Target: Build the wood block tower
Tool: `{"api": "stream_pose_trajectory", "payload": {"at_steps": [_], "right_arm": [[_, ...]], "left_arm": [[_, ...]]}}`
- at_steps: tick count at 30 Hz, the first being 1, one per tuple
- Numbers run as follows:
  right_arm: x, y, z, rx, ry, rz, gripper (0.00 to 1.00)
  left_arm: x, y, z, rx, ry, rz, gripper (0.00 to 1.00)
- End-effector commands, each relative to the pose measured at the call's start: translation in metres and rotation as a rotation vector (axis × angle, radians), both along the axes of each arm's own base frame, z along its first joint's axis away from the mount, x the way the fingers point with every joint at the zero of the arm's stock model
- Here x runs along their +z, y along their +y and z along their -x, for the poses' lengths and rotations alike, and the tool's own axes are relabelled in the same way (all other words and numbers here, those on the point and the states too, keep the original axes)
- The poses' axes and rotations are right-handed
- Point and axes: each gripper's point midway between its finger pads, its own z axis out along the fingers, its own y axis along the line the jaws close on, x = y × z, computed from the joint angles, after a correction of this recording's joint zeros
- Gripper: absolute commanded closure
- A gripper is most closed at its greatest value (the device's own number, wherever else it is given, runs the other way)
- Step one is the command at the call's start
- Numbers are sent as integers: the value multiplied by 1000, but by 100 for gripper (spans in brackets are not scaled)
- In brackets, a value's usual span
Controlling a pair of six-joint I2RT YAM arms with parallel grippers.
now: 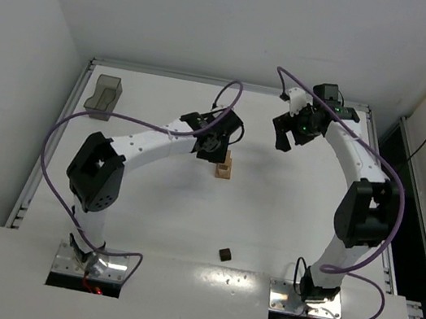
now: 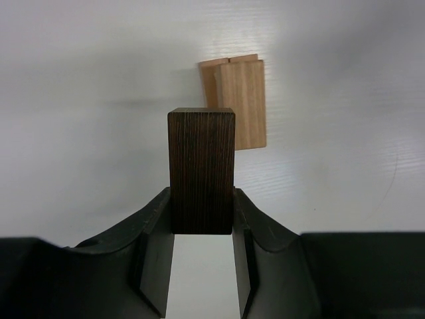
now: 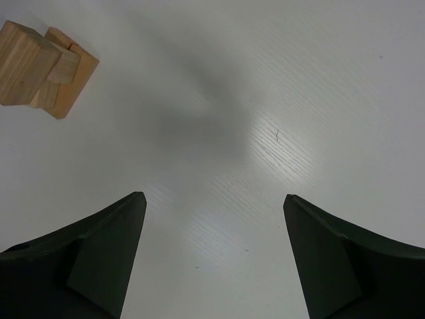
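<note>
Two arms over the white table point(image 1: 268, 219).

Left gripper point(image 1: 215, 139) point(image 2: 201, 219): fingers pressed on a dark brown block point(image 2: 201, 169), one on each long side near its lower end. The block stands lengthwise out of the jaws, and most of it is clear of the fingertips.

Wood block tower point(image 1: 225, 167) point(image 2: 236, 103) point(image 3: 43, 66): light tan blocks near mid-table, between the two arms. In the top view the left gripper is directly over it and covers its upper part; only tan wood shows at the gripper's lower right. In the left wrist view the tower lies beyond the held block and slightly to its right, and the block's far end overlaps the tower's near left corner. Cannot tell the gap between block and tower.

Right gripper point(image 1: 292, 132) point(image 3: 212, 226): jaws spread wide with nothing between them, only bare table below. It is well apart from the tower, which appears in the top left corner of the right wrist view.

Loose dark block point(image 1: 225, 253): lies on the table nearer the arm bases, apart from the tower.

Grey bin point(image 1: 105, 97): stands at the far left of the table.
</note>
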Motion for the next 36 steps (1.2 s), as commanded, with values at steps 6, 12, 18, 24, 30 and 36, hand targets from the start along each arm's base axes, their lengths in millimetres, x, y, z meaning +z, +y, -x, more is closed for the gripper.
{"api": "stream_pose_trajectory", "payload": {"at_steps": [6, 12, 18, 24, 30, 36], "right_arm": [[22, 3, -2, -7, -74, -22, 18], [22, -1, 0, -17, -74, -22, 18], [22, -3, -1, -22, -75, -14, 18], [17, -2, -3, -29, -60, -17, 18], [16, -4, -4, -34, -61, -9, 18], [20, -7, -4, -45, -72, 6, 18]], "left_arm": [[16, -20, -15, 11, -58, 31, 100], [2, -25, -22, 4, -42, 9, 100], [5, -30, -27, -3, -57, 17, 100], [4, -32, -28, -16, -54, 17, 100], [-1, -39, -25, -30, -41, 17, 100], [-4, -43, -28, -35, -35, 22, 100]]}}
